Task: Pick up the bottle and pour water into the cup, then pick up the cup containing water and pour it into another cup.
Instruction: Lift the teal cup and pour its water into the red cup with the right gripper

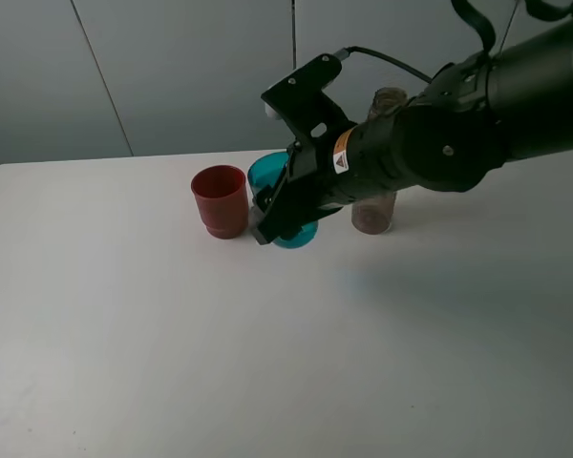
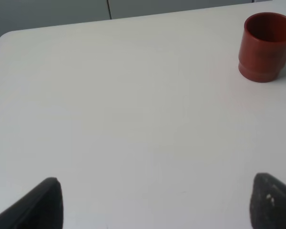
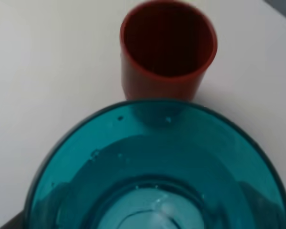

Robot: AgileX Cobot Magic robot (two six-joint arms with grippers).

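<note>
My right gripper (image 1: 283, 208) is shut on the teal cup (image 1: 270, 177), which sits just right of the red cup (image 1: 220, 199) and leans with its mouth toward it. The right wrist view looks straight into the teal cup (image 3: 152, 171), which holds water. The red cup (image 3: 168, 50) stands upright just beyond its rim and looks dry inside. The smoky bottle (image 1: 376, 212) stands behind my right arm, mostly hidden by it. My left gripper (image 2: 159, 205) is open over bare table, far from the red cup (image 2: 266, 45).
The white table (image 1: 172, 334) spreads wide in front and to the left. Its back edge meets a grey wall (image 1: 172, 67). My right arm (image 1: 477, 114) reaches in from the upper right, above the table's right half.
</note>
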